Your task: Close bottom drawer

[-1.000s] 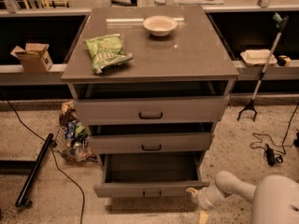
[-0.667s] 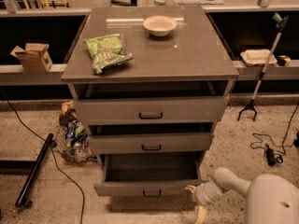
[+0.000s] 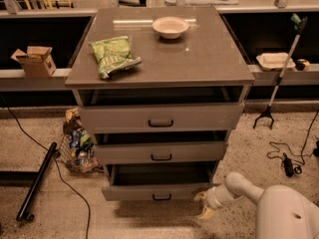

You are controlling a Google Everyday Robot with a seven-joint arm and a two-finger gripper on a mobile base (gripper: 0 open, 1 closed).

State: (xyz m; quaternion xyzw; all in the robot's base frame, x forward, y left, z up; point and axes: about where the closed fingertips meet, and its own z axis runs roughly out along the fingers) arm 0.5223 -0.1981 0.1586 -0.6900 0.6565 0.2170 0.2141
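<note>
The grey three-drawer desk (image 3: 199, 59) fills the centre of the view, standing on a speckled floor. All three of its drawers stand partly pulled out toward the near side.

The robot's white arm (image 3: 279, 213) enters from the near right corner and reaches left toward the desk's base.

The top drawer (image 3: 124, 117) has the tallest front, and the middle drawer (image 3: 129, 153) sits below it. The bottom drawer (image 3: 139, 192) is the lowest and is pulled out the farthest. Its plain grey tray is exposed, and a small dark bar handle (image 3: 161, 197) sits at the centre of its shallow front.

The hand (image 3: 202, 205) is low, at the right end of the bottom drawer's front. Its two yellowish fingers (image 3: 200, 197) stand apart with nothing between them. The upper one is at the drawer's right front corner; you cannot tell whether it touches.

On the desk top, a green snack bag (image 3: 113, 56) lies at the left, and a pale bowl (image 3: 170, 27) sits farther back near the centre.

A long-handled grabber tool (image 3: 279, 78) leans against the shelf to the right of the desk.
</note>
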